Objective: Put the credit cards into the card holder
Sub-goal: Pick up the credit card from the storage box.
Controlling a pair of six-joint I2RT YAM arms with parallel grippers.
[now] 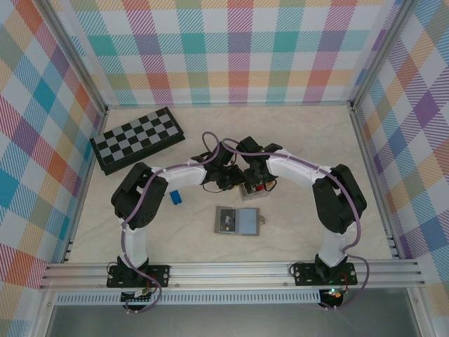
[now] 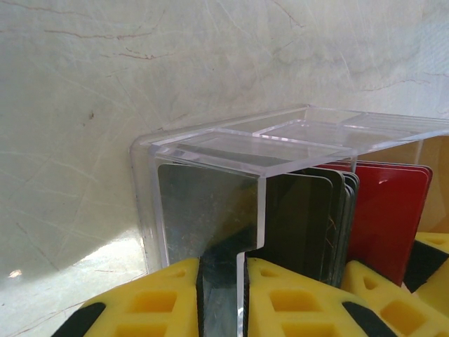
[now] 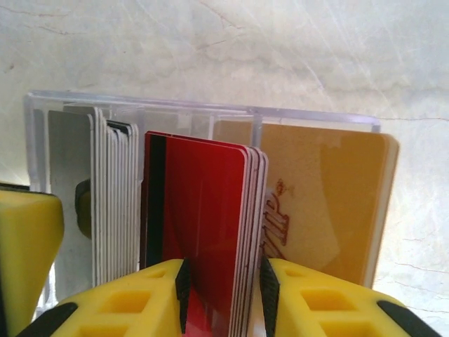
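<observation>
Credit cards [image 3: 203, 210] stand on edge in a clear stand [image 3: 210, 114] at mid-tabletop [image 1: 316, 140], just beyond the far right corner of the card holder [image 1: 238, 220]. The holder lies open and flat, centred, toward the near edge.

Right gripper [image 3: 223, 298]: jaws are part open around the red cards [image 3: 200, 232], with a dark pad to each face of the stack. It does not yet read as a pinch.
Left gripper [image 2: 223, 302]: clamped on an upright wall of the stand, with a grey card [image 2: 200, 210] just behind that wall. Judged to be steadying the stand.

Handling, judged:
- Cards are thin, light and stiff with glossy faces. A stack may shear or fan if pinched off-centre.
- Best hold is on the flat faces at the free end, leaving the leading edge bare for the pocket.
- Stand is hard clear plastic and light, so it will likely slide or tip unless held.
- Holder is soft, flat and light. It may skate across the tabletop when a card pushes in.

Count:
- Stand: one, with three bays seen from the right wrist.
- Pale cards [image 3: 112, 203], left bay: about six, edges too tight to be sure.
- Red cards, middle bay: about four edges.
- Yellow-orange card [image 3: 330, 203], right bay: at least one; cannot tell if more sit behind.
- Black cards [image 2: 302, 217], between grey and red in the left wrist view: about three.
- Card holder: one.
- Blue block [image 1: 176, 196]: one, left of the holder.
- Chequered board [image 1: 138, 140]: one, far left corner.
</observation>
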